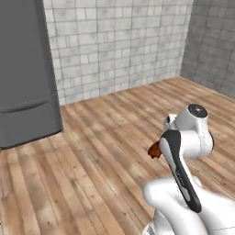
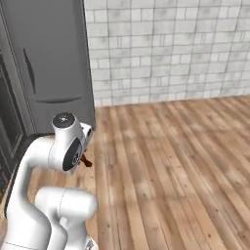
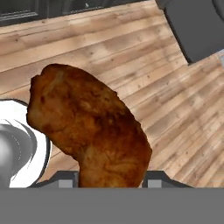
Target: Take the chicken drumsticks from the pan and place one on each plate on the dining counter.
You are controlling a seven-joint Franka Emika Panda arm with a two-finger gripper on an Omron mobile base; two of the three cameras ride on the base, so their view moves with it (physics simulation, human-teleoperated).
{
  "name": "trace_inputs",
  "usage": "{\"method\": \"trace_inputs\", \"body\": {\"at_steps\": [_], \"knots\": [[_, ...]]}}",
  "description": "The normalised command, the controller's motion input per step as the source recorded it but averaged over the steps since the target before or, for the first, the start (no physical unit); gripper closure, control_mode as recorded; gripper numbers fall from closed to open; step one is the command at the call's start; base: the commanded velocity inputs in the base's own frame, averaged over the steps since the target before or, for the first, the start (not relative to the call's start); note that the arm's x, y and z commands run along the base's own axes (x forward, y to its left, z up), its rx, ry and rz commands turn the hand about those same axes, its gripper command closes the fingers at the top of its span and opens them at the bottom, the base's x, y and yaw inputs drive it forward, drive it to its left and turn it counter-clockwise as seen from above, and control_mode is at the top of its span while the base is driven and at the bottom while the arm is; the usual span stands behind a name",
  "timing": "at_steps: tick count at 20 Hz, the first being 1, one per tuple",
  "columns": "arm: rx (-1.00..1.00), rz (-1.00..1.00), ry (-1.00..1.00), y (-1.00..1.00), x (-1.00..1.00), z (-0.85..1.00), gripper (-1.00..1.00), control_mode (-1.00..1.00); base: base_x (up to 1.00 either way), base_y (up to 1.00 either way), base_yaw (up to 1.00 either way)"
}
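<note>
A reddish-brown chicken drumstick (image 3: 89, 131) looms large in the hand view, standing up between the two finger tips of my gripper (image 3: 111, 180), which is shut on its lower end. From the left base view a small brown piece of the drumstick (image 1: 154, 149) pokes out beside the folded white arm. The right base view shows a sliver of the drumstick (image 2: 87, 162) next to the wrist. The arm is tucked in close above the base, over wooden floor. The pan, the plates and the dining counter are out of view.
A tall dark-grey fridge (image 1: 25, 69) stands at the left against a pale brick wall (image 1: 119, 41); the right base view has the fridge (image 2: 49, 58) too. Wooden plank floor (image 1: 92, 151) spreads ahead and to the right.
</note>
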Motion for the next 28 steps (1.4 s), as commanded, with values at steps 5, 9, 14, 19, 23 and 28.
{"method": "trace_inputs", "body": {"at_steps": [5,9,14,19,23,28], "knots": [[0.0,0.0,0.0,0.0,0.0,0.0,1.0,1.0,-0.01,-0.04,-0.9],[0.0,0.0,0.0,0.0,0.0,0.0,1.0,1.0,0.0,-0.19,-0.87],[0.0,0.0,0.0,0.0,0.0,0.0,1.0,1.0,0.0,-0.22,-0.87],[0.0,0.0,0.0,0.0,0.0,0.0,1.0,1.0,0.16,-0.24,-0.87],[0.0,0.0,0.0,0.0,0.0,0.0,1.0,1.0,0.59,-0.06,-0.8],[0.0,0.0,0.0,0.0,0.0,0.0,1.0,1.0,0.95,0.0,-0.71]]}}
